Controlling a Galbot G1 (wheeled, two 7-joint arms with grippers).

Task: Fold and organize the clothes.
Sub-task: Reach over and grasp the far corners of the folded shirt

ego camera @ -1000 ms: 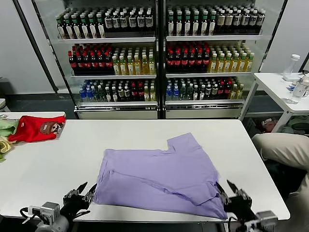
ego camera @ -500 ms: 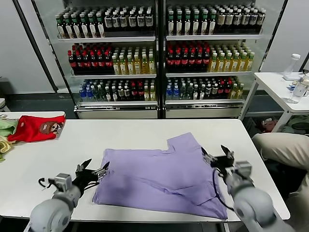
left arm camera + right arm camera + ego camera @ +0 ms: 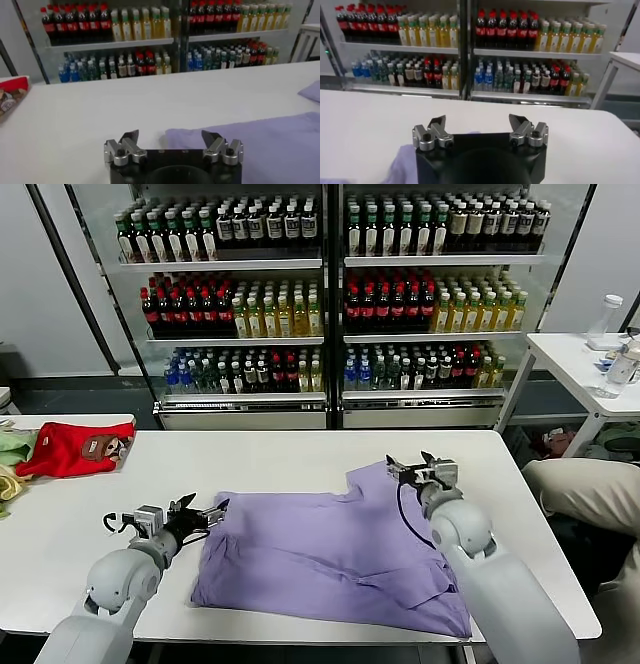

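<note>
I'm working over a white table (image 3: 300,449) that stands in front of two glass-fronted drinks coolers (image 3: 330,304), each with three shelves of bottles in view; a second white table (image 3: 580,364) stands off to the right with two clear bottles (image 3: 612,349) on it. There is one lavender T-shirt (image 3: 335,549) on my table, lying partly folded near the front edge and right of centre, with one sleeve pointing toward the coolers. One red garment (image 3: 75,449) lies at the table's far left end, well apart from the shirt, with some green and yellow cloth (image 3: 12,459) just beside it at the edge of view. I have two grippers. My left gripper (image 3: 205,514) hangs just beside the shirt's left edge, fingers spread wide and holding nothing. My right gripper (image 3: 418,467) is above the shirt's far right corner by the sleeve, likewise spread wide with nothing between its fingers.
</note>
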